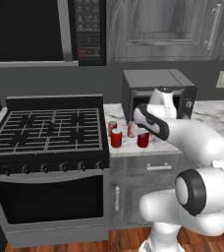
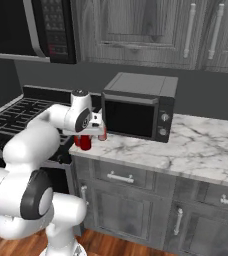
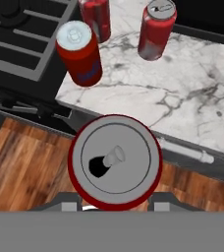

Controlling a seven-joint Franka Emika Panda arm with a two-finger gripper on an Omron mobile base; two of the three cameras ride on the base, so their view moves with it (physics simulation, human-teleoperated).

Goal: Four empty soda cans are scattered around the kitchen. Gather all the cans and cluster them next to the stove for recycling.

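Can (image 3: 115, 161) clamped in tool (image 3: 115, 203), 3 cans (image 3: 80, 53) beyond.

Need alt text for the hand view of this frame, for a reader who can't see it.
Seen from above, a red soda can with a silver top sits between the gripper fingers, over the front edge of a marble counter. Three more red cans stand on the counter beside the black stove; wood floor shows below.
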